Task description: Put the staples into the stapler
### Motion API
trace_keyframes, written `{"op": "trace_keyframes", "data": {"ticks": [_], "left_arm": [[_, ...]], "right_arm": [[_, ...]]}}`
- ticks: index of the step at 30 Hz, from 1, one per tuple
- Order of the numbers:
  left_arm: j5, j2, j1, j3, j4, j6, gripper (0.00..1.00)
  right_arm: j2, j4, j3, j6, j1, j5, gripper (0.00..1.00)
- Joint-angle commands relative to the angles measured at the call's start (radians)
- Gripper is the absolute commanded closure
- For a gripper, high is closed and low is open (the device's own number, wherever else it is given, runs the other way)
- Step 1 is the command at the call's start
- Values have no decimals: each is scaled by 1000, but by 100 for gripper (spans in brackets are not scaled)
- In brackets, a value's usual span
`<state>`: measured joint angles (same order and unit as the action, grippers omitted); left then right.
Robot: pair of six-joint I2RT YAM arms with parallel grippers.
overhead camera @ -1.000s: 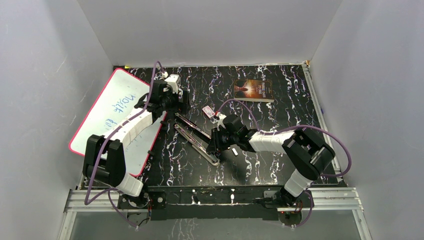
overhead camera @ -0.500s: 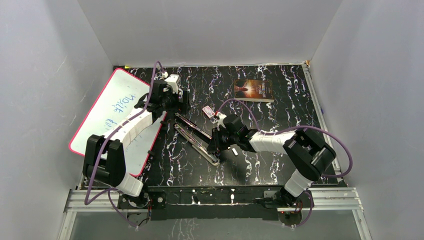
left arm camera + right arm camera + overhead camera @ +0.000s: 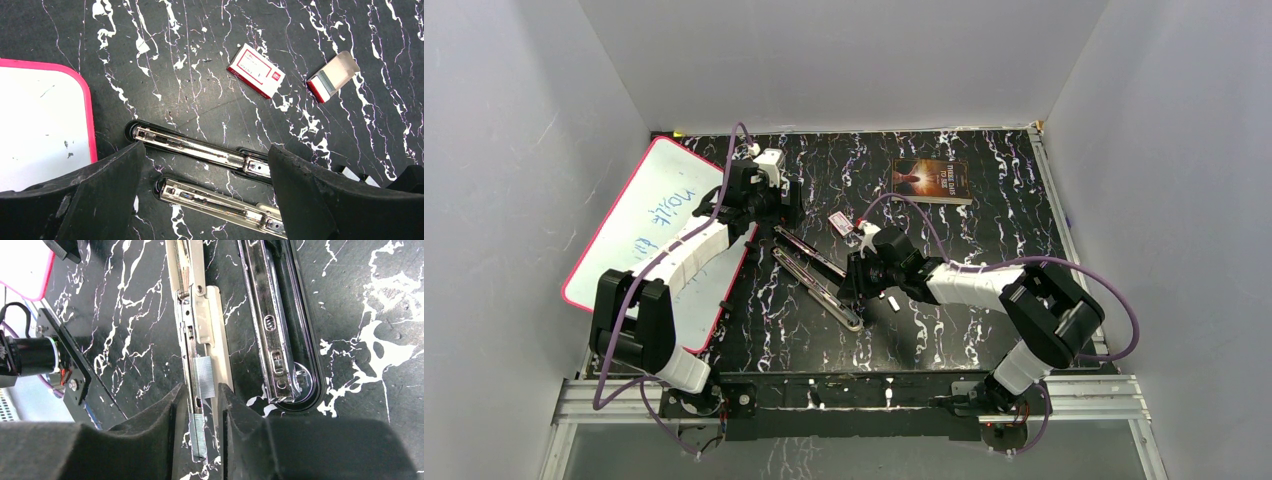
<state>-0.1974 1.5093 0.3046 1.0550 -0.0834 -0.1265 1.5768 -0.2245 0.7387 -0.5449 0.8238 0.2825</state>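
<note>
nearest the arm bases, the right gripper (image 3: 201,390) sits at the near end of the beige stapler (image 3: 809,285), about 5 o'clock from the table's middle. its fingers (image 3: 165,435) are narrowed on either side of the magazine rail (image 3: 197,315); whether they pinch it or merely straddle it i cannot tell. the staples (image 3: 205,377) lie along that rail as two strips, this one just past the fingertips and a second strip (image 3: 197,432) between the fingers. the step in hand looks like seating them in the channel; next they likely need nudging flat and toward 11 o'clock, then the halves folding shut. what looks like one loose strip (image 3: 890,300) lies on the table at the gripper's 3 o'clock. the two staplers, one black and one beige, lie opened flat, running toward 11 o'clock, where the left gripper (image 3: 207,146) hovers spread wide, grasping nothing. beyond, near 12 o'clock, are two boxes, a closed box (image 3: 256,70) and an open box (image 3: 332,75). farthest are one book (image 3: 931,180) at 1 o'clock and one whiteboard (image 3: 639,215) at 9 o'clock.
</note>
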Motion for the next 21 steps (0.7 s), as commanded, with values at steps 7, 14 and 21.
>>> {"op": "trace_keyframes", "data": {"ticks": [7, 14, 21], "left_arm": [[1, -31, -3, -4, -3, 13, 8], [3, -31, -3, -5, -4, 13, 8], [3, -30, -4, -6, -5, 13, 8]], "right_arm": [[20, -21, 37, -17, -6, 19, 55], [41, -44, 33, -34, -5, 43, 55], [52, -54, 30, -38, -6, 55, 56]]}}
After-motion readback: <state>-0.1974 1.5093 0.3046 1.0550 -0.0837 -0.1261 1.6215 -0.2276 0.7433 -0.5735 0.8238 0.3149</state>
